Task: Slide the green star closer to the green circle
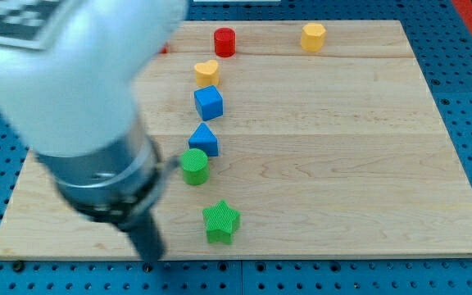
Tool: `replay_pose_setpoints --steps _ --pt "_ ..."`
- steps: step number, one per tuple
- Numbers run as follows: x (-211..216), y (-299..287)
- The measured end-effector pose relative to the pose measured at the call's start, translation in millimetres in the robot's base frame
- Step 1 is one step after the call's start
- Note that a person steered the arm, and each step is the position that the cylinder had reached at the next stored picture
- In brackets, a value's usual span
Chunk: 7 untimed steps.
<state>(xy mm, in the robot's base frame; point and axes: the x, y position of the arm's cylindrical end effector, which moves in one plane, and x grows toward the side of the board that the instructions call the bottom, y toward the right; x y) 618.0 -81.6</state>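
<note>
The green star (220, 221) lies near the view's bottom edge of the wooden board (342, 164). The green circle (194, 166) stands a short way above it and slightly to the left. My tip (150, 258) is at the board's bottom edge, to the left of the green star and a little below it, not touching it. The blurred arm body fills the view's upper left and hides that part of the board.
A blue triangle (205, 139) sits right above the green circle, then a blue cube (208, 102) and a yellow heart (206, 72). A red cylinder (224, 41) and a yellow hexagon (313, 36) stand along the top edge. A red bit (163, 49) shows beside the arm.
</note>
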Motion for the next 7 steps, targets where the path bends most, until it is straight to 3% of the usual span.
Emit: replay_pose_setpoints --steps 1,4,6,7 --pt "-0.5 107.6" --pt "-36.7 58.5" --pt "-54.0 97.9" --pt "-54.0 65.3"
